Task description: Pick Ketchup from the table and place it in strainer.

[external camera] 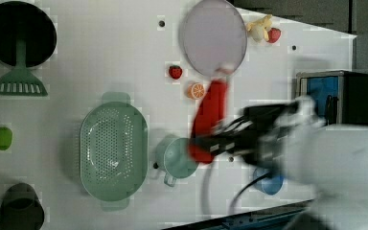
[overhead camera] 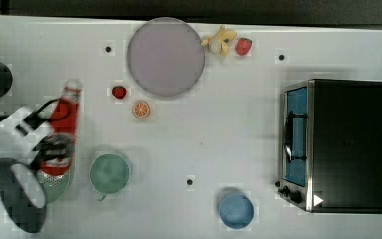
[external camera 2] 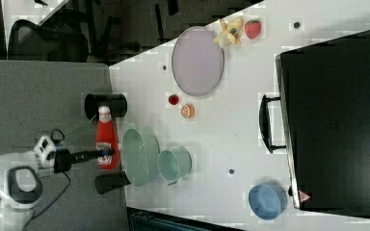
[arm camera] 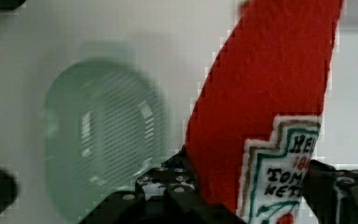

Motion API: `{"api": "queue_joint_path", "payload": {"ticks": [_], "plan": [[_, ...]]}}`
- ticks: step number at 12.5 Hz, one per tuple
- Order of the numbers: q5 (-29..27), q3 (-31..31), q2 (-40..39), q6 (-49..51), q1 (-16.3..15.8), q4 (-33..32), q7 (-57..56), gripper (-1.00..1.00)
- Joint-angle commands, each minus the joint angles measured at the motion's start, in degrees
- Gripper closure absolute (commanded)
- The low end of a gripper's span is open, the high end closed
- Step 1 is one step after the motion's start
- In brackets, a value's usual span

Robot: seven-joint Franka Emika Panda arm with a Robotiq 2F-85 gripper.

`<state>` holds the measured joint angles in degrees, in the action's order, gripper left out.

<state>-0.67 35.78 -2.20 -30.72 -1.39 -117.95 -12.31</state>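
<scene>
Wrist view: the Ketchup (arm camera: 265, 107) is clamped in the gripper (arm camera: 242, 196); the strainer (arm camera: 102, 135) lies beside it at centre-left of frame.

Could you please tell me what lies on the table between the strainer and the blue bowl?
The small green cup sits between the strainer and the blue bowl, as the left view shows.

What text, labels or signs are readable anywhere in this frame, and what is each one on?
"HE", "TOM", "KET": cut-off letters on the white label of the Ketchup, held in the gripper, wrist view.
Red digits between those lines: too blurred to read.
Triangular sign on the oven corner: too small to read.
</scene>
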Motion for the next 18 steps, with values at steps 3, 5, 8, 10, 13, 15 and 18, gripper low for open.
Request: {"api": "queue_joint_path", "payload": {"ticks": [3, 5, 8, 10, 13, 15, 18], "plan": [[0.19, 6.25, -11.0, -12.27, -2.05, -0.26, 24.14, -0.32], [1.3, 6.37, -16.62, -16.34, -3.31, -0.24, 25.29, -0.74], [1.4, 6.26, -18.7, -19.03, -3.17, -0.22, 26.12, -1.0], [1.22, 6.23, -14.72, -15.21, -2.06, -0.13, 29.43, -1.0], [1.17, 4.67, -4.41, -3.43, 2.89, 0.83, 28.74, -1.0], [1.15, 1.1, 2.3, 5.84, 6.74, 2.31, 24.59, -1.0], [1.14, -8.61, 9.45, 14.82, 11.0, 4.28, 21.24, -1.0]]}}
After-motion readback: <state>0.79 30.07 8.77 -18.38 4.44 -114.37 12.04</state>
